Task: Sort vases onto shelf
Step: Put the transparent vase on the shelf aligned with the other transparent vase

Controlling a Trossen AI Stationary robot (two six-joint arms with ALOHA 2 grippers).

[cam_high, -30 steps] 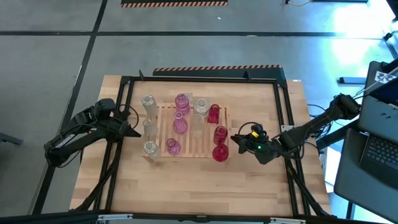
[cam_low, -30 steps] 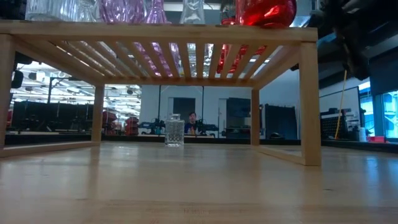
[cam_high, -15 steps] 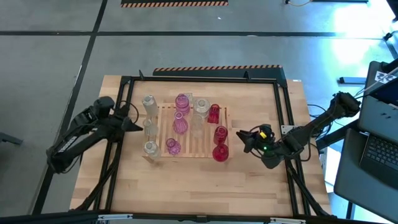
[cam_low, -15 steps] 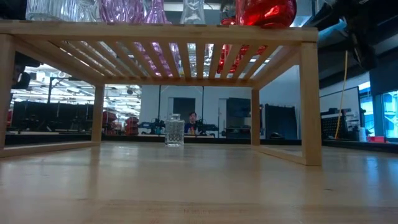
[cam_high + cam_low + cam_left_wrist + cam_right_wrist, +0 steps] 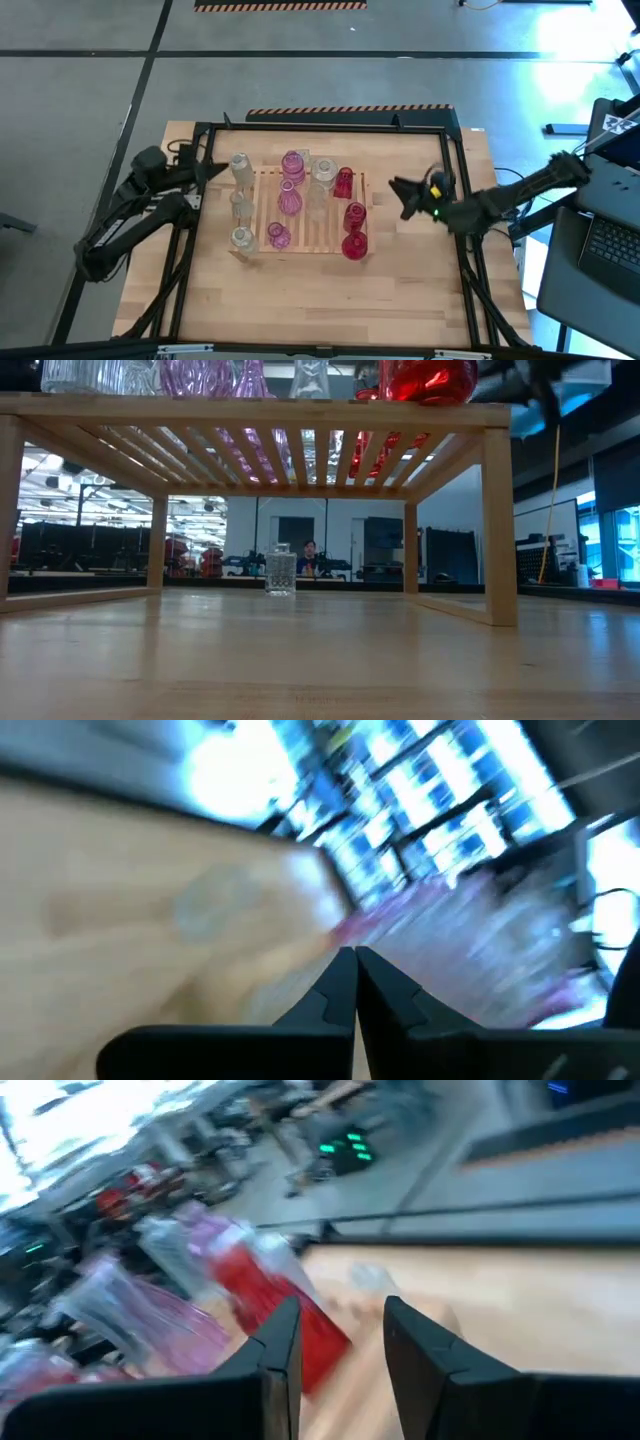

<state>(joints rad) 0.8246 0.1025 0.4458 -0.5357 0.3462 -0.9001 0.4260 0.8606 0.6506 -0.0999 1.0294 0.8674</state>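
Note:
The vases stand on top of the wooden shelf (image 5: 310,222): clear ones (image 5: 240,166) along its left side, pink ones (image 5: 289,198) and more clear ones (image 5: 322,172) in the middle, red ones (image 5: 354,216) on the right. One more clear vase (image 5: 281,570) stands on the tabletop, seen under the shelf's slats. My left gripper (image 5: 216,170) is shut and empty, hovering left of the far-left clear vase. My right gripper (image 5: 398,192) hovers right of the red vases, open, with nothing between its fingers (image 5: 282,1348); a red vase (image 5: 285,1312) shows beyond them.
A black frame (image 5: 330,127) runs around the work area, with rails along the left and right sides. The near half of the plank table (image 5: 320,295) lies bare in front of the shelf. A laptop (image 5: 610,240) stands off the table's right edge.
My right gripper has risen and drawn back from the near red vase toward the table's far edge, rolling as it went. My left gripper, still shut, has lifted and swung toward the far edge, beside the far-left clear vase. No vase has moved.

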